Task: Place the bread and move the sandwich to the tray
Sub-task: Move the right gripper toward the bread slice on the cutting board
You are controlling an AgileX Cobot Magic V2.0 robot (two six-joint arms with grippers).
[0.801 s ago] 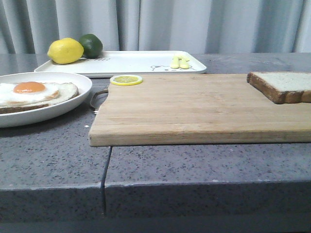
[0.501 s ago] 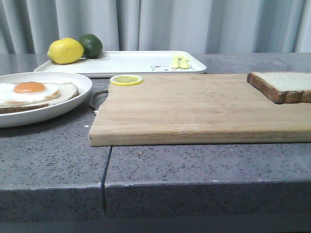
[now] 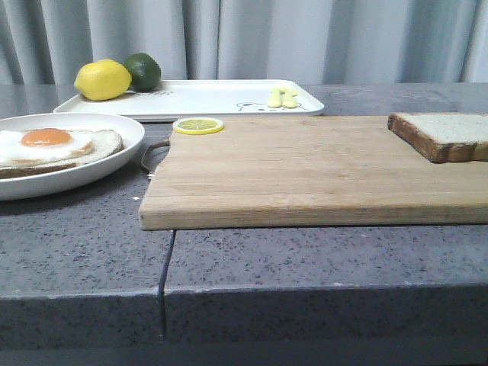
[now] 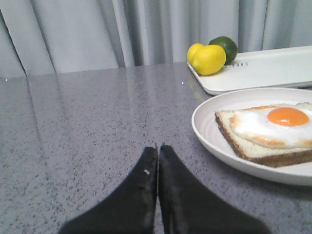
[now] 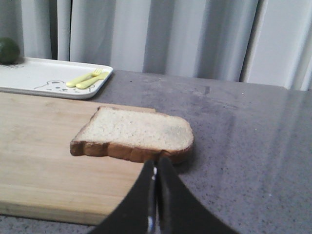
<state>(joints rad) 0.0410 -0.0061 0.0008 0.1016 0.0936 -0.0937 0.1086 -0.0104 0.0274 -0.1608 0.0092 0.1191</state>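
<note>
Right wrist view shows the bread (image 5: 135, 135) at the cutting board's (image 5: 44, 161) right end, likely soft and light, best pinched by its crust; both grippers (image 5: 156, 168) (image 4: 158, 151) closed, empty.

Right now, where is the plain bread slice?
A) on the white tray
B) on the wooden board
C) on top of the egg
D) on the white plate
B: the bread lies flat at the right end of the wooden board, nothing on it.
</note>
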